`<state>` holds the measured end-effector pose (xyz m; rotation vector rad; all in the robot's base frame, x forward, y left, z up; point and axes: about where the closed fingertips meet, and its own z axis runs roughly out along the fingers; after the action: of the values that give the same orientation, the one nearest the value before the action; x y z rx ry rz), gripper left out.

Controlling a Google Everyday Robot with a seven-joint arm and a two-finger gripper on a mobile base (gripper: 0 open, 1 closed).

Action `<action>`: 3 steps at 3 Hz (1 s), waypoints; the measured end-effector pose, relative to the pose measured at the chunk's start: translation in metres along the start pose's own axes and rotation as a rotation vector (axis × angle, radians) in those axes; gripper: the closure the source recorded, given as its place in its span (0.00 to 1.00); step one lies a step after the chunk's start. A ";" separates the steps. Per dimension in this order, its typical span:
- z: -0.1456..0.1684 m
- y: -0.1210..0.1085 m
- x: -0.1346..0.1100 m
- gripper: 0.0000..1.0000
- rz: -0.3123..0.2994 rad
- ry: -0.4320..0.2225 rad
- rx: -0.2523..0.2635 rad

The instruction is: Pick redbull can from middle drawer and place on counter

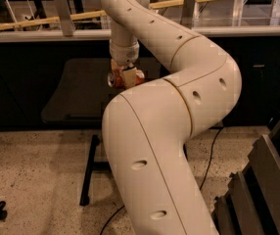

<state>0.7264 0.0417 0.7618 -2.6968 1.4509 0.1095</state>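
Half of the job looks done, judging from how things lie. The redbull can (136, 77) is not resting in the drawer (74, 94). It hangs in the gripper (124, 77), at the end of the arm's wrist, above a dark tabletop and below the pale edge of the bench (257, 31). The jaws seem clamped on the can from either side, with red-orange showing to both sides of them and a glint of silver top at the left. The arm's big elbow crowds that spot, though, so I would not swear to how squarely the can is seated. The can appears tilted over on its side rather than upright. Left to do, in my judgement: lower the can to the dark tabletop, set it down there and let go. None of that placing is yet done, since the can is still held in the gripper.
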 end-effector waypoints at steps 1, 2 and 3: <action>0.004 -0.003 -0.011 1.00 -0.034 0.003 -0.012; 0.012 -0.003 -0.017 1.00 -0.102 0.066 -0.068; 0.019 -0.003 -0.020 1.00 -0.159 0.123 -0.120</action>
<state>0.7172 0.0617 0.7454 -2.9523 1.2916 0.0209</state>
